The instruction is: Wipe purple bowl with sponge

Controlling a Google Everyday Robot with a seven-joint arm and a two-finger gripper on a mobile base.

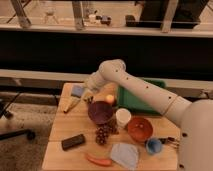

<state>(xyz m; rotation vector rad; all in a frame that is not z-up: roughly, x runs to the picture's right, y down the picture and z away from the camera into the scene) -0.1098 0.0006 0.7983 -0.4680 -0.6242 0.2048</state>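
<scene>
The purple bowl (101, 111) sits upright near the middle of the wooden table (60, 127). The light-blue sponge (77, 90) is above the table's far left corner, left of and behind the bowl. My gripper (89, 96) hangs from the white arm just right of the sponge, close against it, above the bowl's far-left rim. It holds the sponge.
A green tray (142, 100) stands behind right. A white cup (123, 117), orange-red bowl (139, 129) and blue cup (153, 146) are right of the purple bowl. Grapes (103, 134), a black block (73, 141), a carrot (98, 160) and a grey-blue cloth (125, 154) lie in front.
</scene>
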